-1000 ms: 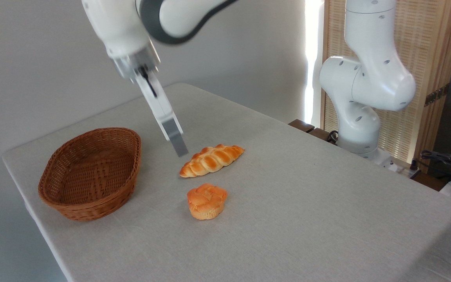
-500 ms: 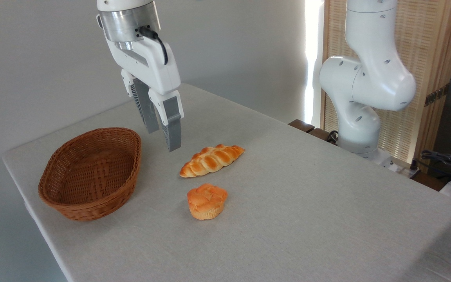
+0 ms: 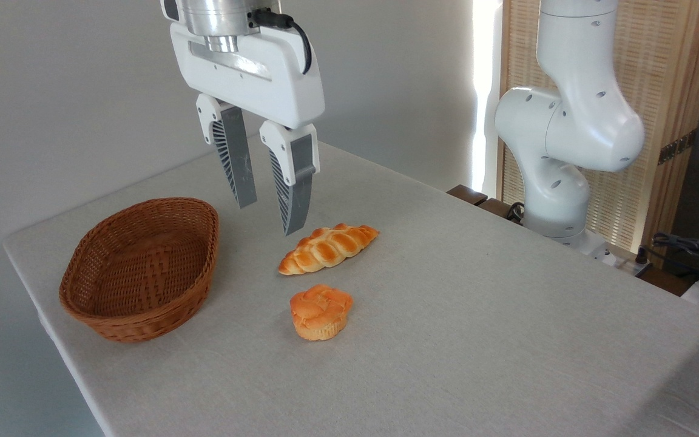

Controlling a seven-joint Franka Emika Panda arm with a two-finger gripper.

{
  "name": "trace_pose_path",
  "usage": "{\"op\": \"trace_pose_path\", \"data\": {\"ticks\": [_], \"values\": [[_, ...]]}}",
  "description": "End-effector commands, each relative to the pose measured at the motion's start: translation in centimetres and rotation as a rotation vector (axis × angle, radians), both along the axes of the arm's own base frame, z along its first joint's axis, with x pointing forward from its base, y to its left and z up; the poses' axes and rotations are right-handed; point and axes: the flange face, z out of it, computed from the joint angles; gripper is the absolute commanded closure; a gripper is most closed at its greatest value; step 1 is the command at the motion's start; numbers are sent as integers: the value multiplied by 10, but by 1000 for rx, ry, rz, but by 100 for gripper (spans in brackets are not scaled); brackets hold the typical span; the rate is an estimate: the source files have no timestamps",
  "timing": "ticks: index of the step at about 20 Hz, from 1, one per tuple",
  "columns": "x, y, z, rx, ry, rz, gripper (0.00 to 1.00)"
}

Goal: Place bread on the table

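Bread point(image 3: 328, 249) lies flat on the table point(image 3: 477, 315), between basket point(image 3: 143, 270) and table centre, small bun point(image 3: 320, 312) just beside it. Gripper point(image 3: 270, 209) hangs above, fingers apart, empty. Judged: placement not done yet; basket still empty

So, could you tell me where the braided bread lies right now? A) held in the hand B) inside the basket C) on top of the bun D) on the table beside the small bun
D: the bread lies flat on the table, just behind the small bun, while the open hand hangs above, holding nothing.
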Motion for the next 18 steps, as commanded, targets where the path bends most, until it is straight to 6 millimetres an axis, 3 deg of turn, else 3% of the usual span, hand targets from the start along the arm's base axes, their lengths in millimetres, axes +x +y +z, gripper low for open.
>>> {"op": "trace_pose_path", "data": {"ticks": [1, 18], "values": [[-4, -7, 5, 5, 8, -8, 0], [-5, -9, 6, 5, 8, -2, 0]]}}
